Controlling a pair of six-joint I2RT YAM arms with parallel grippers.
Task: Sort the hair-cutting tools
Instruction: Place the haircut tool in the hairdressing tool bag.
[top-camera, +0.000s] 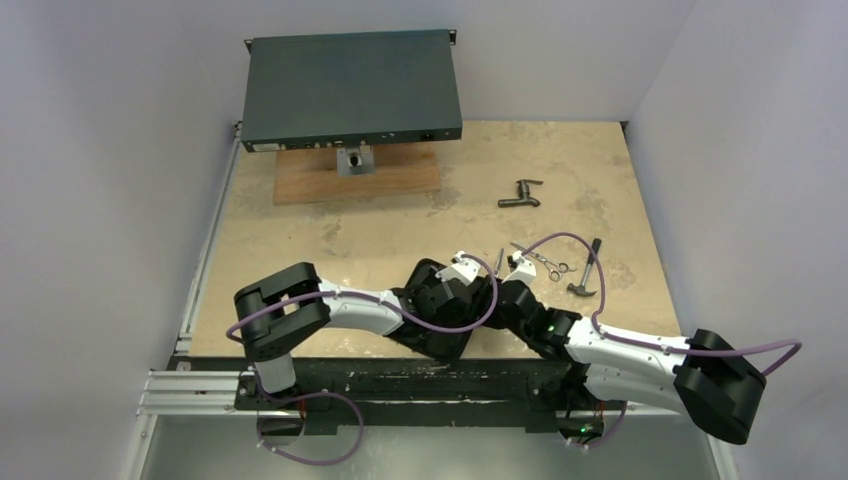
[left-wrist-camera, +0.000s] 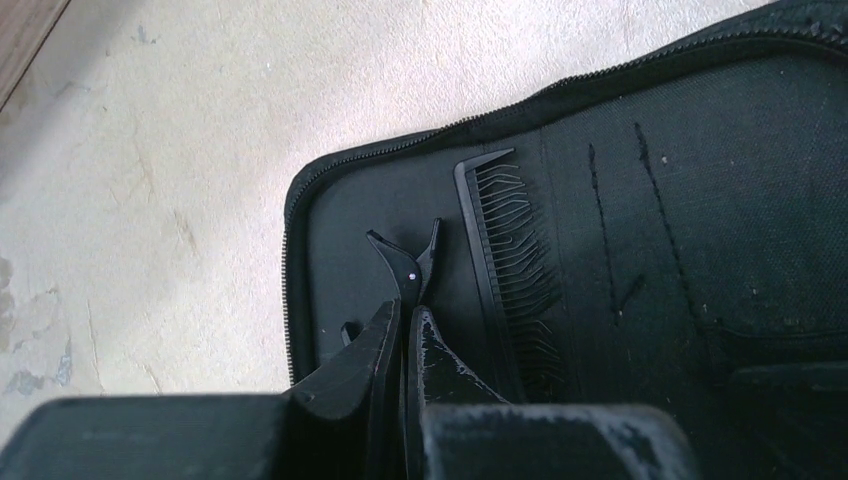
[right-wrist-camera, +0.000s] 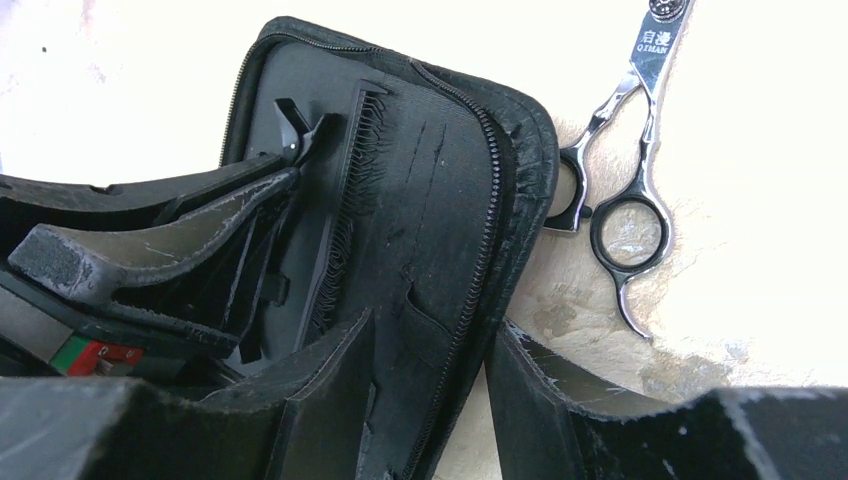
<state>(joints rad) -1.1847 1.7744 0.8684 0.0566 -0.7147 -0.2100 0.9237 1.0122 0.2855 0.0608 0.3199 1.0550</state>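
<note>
A: Left claw (left-wrist-camera: 407, 310)?
B: Pressed together, pinching a thin black clip (left-wrist-camera: 410, 262) by one end. The clip's forked end sticks out past the fingertips, over the lining of an open black zip-up fabric case (left-wrist-camera: 700, 200). Cannot tell whether the clip touches the lining.

A: Where is the case?
B: Centre of the tan worktop (top-camera: 400, 230), toward the near edge, both arms meeting over it.

A: Comb?
B: The slim black toothed comb (left-wrist-camera: 490, 250) lies flat inside the case, just right of the clip in the left wrist view.

A: Right claw (right-wrist-camera: 432, 328)?
B: Spread, straddling the case's right rim: one finger inside, one outside. Bare worktop shows between the outer finger and the rim.

A: Scissors?
B: The small silver scissors (right-wrist-camera: 646, 55) lie on the worktop outside the case, to its right, handle rings just beside the zipped rim, blades pointing away.

A: Anything else nearby?
B: A small dark-headed hammer (top-camera: 588, 268) just right of the scissors. A dark metal T-shaped fitting (top-camera: 520, 193) lies farther back, well apart.
</note>
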